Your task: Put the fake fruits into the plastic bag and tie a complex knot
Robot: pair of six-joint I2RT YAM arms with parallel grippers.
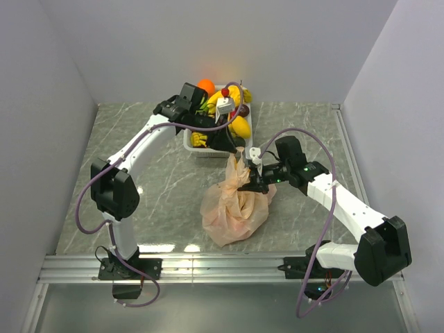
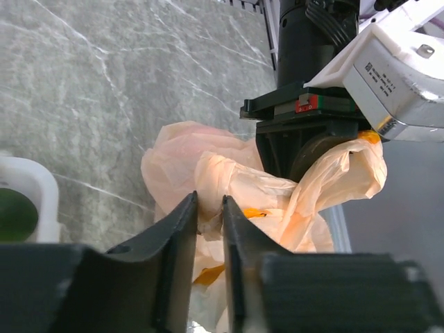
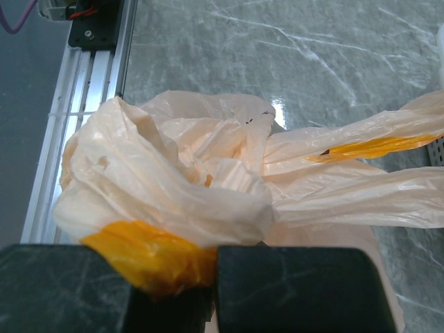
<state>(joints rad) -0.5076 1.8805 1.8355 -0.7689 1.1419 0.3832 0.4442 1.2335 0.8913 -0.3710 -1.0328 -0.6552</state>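
The peach plastic bag (image 1: pixel 234 208) sits bulging on the table in the middle. My right gripper (image 1: pixel 253 182) is shut on an orange-printed fold of the plastic bag (image 3: pixel 146 253) near its top. My left gripper (image 2: pixel 210 208) reaches over from the tray, its jaws drawn in narrowly on a twisted fold of a handle (image 2: pixel 208 223). In the right wrist view the handles bunch into a twisted lump (image 3: pixel 232 173), with one handle (image 3: pixel 354 147) stretching away to the right. I cannot tell whether it is a tied knot. Fake fruits, among them an orange (image 1: pixel 205 85) and a banana (image 1: pixel 240 127), lie in the tray.
The white tray (image 1: pixel 196 150) stands at the back of the table, right behind the left gripper (image 1: pixel 234 151). Its corner (image 2: pixel 31 186) with a green fruit (image 2: pixel 12 215) shows in the left wrist view. The metal rail (image 1: pixel 222 267) runs along the near edge.
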